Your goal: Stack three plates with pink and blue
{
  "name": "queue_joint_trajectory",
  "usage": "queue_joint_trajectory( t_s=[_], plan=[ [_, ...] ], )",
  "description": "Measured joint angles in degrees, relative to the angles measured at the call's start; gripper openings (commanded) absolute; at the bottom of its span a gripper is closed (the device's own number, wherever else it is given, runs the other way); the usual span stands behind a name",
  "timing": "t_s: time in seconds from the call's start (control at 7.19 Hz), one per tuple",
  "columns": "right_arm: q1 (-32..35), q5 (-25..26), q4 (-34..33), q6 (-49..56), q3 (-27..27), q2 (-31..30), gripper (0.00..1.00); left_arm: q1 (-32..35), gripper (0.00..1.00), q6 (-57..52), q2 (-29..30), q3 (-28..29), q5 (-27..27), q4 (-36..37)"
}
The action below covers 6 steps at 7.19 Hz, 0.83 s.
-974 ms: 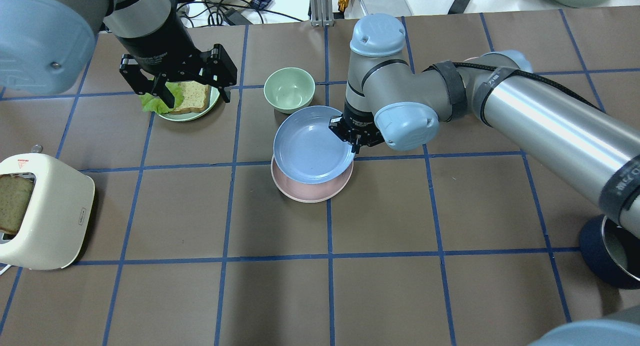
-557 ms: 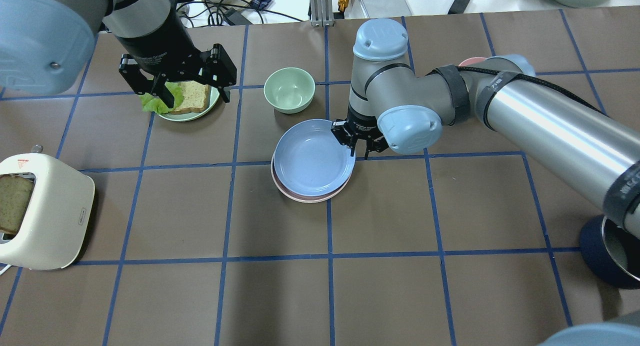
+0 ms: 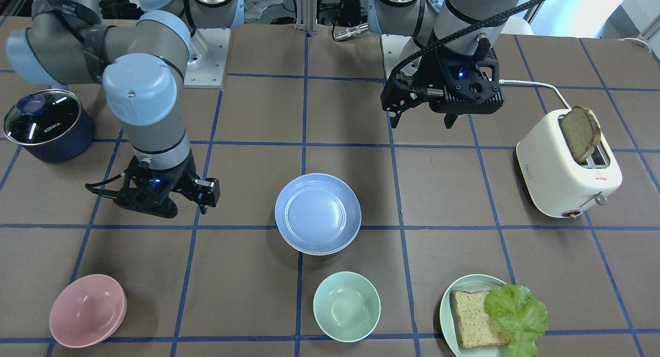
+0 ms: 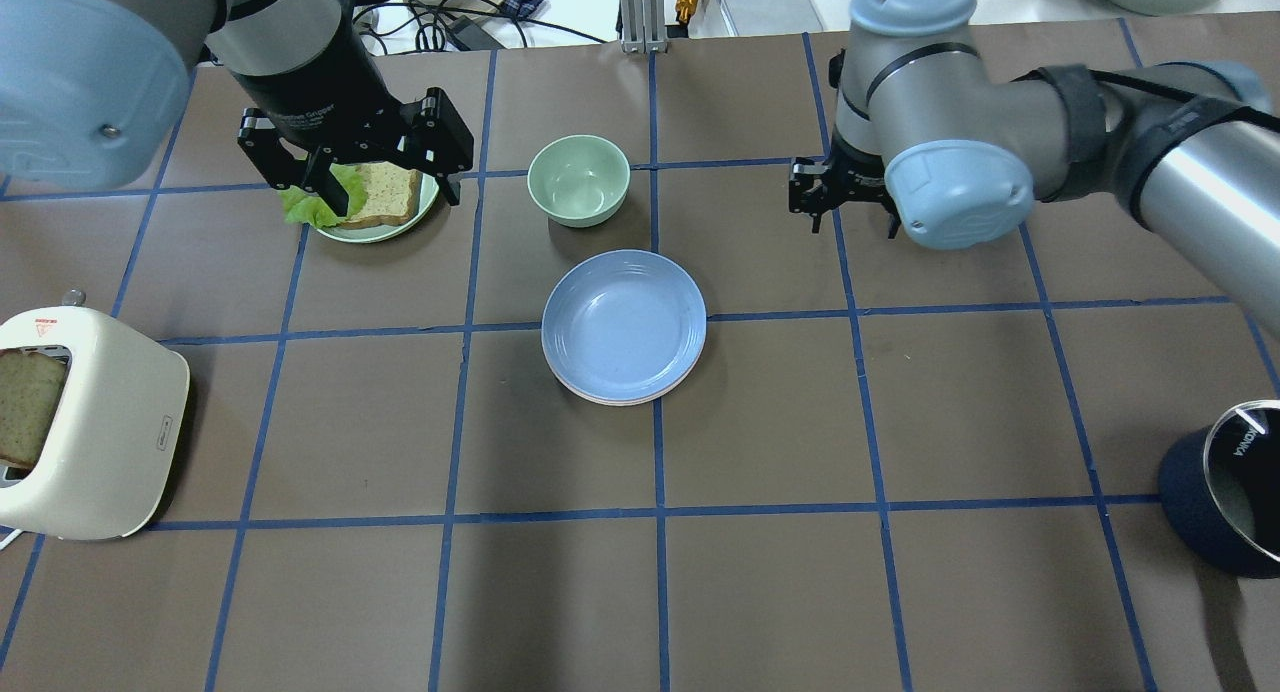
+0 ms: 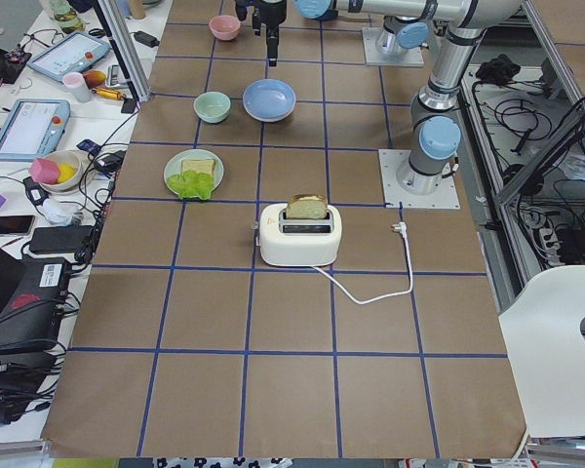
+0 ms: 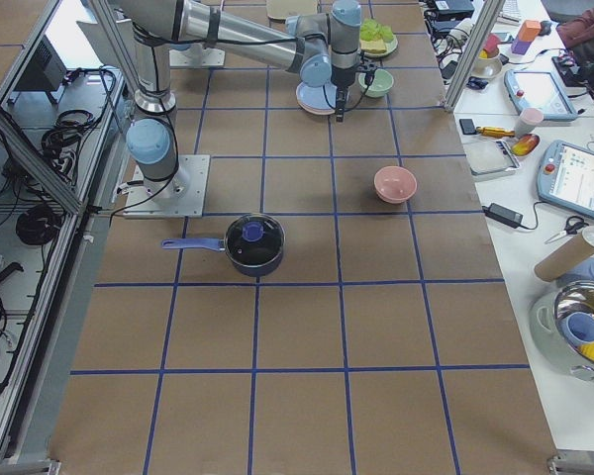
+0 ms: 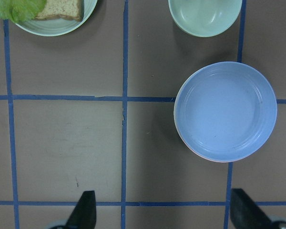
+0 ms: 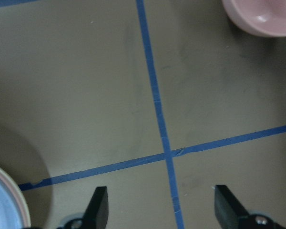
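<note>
1. From overhead, a blue plate [image 4: 624, 324] lay level at the middle of the brown table [image 4: 900, 592]. It was nested on top of the lower plates [image 8: 23, 210].
2. Only a thin pale rim of the lower plates showed, too thin to tell their colours apart.
3. The right hand [image 4: 853, 224] hung over the table at 2 o'clock from the blue plate, well apart from it. Its fingers were spread and it held nothing.
4. The left hand [image 4: 390, 187] hung at 10 o'clock from the blue plate, fingers spread wide and empty. It was well away from a green plate [image 4: 385, 234] that carried bread [image 4: 385, 194] and lettuce [image 4: 305, 210].
5. A mint bowl [image 4: 578, 180] stood at 12 o'clock, just beside the blue plate and not touching it.
6. A cream toaster [image 4: 95, 422] with a slice of bread in it sat at 8 o'clock, near the table's edge.
7. A dark pot [image 4: 1215, 502] sat at 4 o'clock.
8. A pink bowl [image 3: 87, 309] lay beyond the right hand, well apart from the blue plate.
</note>
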State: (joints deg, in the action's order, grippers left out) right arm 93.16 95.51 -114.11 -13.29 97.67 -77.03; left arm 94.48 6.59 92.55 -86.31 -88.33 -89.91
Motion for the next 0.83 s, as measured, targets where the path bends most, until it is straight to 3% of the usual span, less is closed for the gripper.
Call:
queue_joint_trajectory(
  t_s=[0.42, 0.83],
  plan=[
    [-2.6, -7.5, 13.4, 5.3, -0.8, -12.1, 1.00, 0.0, 1.00, 0.0, -0.1, 0.0, 0.0, 0.0],
    [-2.0, -10.3, 22.4, 6.1, -4.3, -17.2, 1.00, 0.0, 1.00, 0.0, -0.1, 0.0, 0.0, 0.0]
  ],
)
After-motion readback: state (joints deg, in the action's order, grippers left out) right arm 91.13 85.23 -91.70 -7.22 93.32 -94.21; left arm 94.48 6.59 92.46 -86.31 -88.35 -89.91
